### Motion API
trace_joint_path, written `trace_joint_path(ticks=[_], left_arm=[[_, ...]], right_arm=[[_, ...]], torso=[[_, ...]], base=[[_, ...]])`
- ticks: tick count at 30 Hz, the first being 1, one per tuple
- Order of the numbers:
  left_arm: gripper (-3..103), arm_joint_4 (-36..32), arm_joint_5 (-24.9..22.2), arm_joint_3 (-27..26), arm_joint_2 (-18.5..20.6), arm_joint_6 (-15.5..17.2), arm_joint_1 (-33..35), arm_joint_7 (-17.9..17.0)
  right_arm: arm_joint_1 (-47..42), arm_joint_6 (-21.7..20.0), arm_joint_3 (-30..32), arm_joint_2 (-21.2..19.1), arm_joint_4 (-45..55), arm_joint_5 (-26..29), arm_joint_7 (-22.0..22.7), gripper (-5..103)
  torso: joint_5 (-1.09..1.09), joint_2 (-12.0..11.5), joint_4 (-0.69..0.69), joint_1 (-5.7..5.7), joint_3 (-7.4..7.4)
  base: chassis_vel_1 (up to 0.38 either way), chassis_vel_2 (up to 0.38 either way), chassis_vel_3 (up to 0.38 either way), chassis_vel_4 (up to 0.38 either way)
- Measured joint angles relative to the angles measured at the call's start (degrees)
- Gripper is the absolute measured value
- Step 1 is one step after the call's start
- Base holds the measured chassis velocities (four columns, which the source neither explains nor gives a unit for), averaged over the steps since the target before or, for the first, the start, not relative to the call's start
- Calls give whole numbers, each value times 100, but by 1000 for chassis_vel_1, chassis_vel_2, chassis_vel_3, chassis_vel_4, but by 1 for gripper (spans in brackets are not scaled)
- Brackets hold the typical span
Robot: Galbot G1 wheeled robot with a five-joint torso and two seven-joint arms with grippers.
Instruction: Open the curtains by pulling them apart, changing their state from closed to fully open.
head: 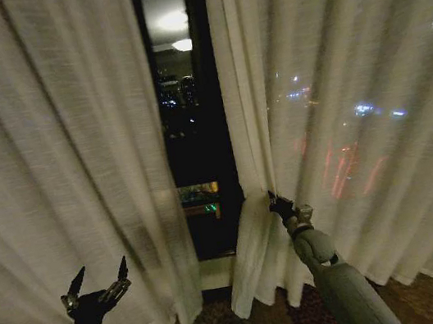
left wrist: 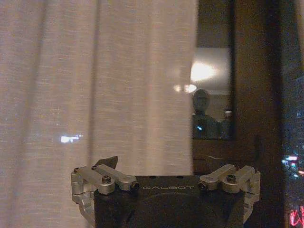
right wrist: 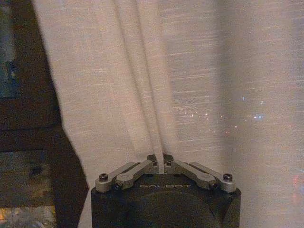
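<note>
head view: the curtains (head: 57,155) hang parted by a dark gap at 12 o'clock. the right gripper (head: 278,204) pinches the right panel's inner edge at 5 o'clock, placed to drag it outward.

left wrist view: the left gripper (left wrist: 165,183) stands wide, holding nothing.

right wrist view: jaws clamp a pleat.

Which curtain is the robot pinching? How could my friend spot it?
Find the dark window gap in the middle. The sheer curtain on its right is the one. Unlike the left curtain, its inner edge is bunched where the right gripper has its jaws closed on a fold.
</note>
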Motion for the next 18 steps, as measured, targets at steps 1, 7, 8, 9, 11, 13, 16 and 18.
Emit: trace_joint_path(ticks=[1, 7, 8, 9, 11, 13, 16, 18], left_arm=[[100, 0, 2, 7, 0, 9, -3, 0], [100, 0, 21, 29, 0, 40, -11, 2], [100, 0, 21, 29, 0, 40, -11, 2], [100, 0, 27, 30, 0, 42, -10, 2], [100, 0, 42, 32, 0, 53, -5, 1], [100, 0, 59, 35, 0, 57, -5, 1], [100, 0, 112, 55, -1, 80, -8, 1], [100, 0, 127, 82, -1, 91, -8, 1]], right_arm=[[6, 0, 1, -4, -5, 7, 0, 0], [10, 6, 27, -41, -62, 45, -27, 0], [10, 6, 27, -41, -62, 45, -27, 0], [11, 8, 37, -44, -72, 52, -39, 0], [11, 10, 71, -48, -87, 70, -59, 0], [11, 11, 84, -49, -89, 76, -65, 0], [-19, 17, 117, -54, -85, 85, -75, 0], [-49, 20, 131, -62, -53, 88, -76, 0]], torso=[[1, 0, 0, 0, 0], [1, 0, 0, 0, 0], [1, 0, 0, 0, 0], [0, 0, 1, 0, 0], [0, 0, 0, 0, 0], [0, 0, 0, 0, 0], [0, 0, 1, 0, 0], [1, -1, 1, 1, 0]], base=[[-322, -352, 371, 359], [-331, -365, 345, 369], [-328, -389, 335, 385], [-328, -364, 341, 385], [-333, -361, 334, 350], [-327, -358, 306, 343], [-319, -372, 327, 365], [-316, -379, 341, 369]])
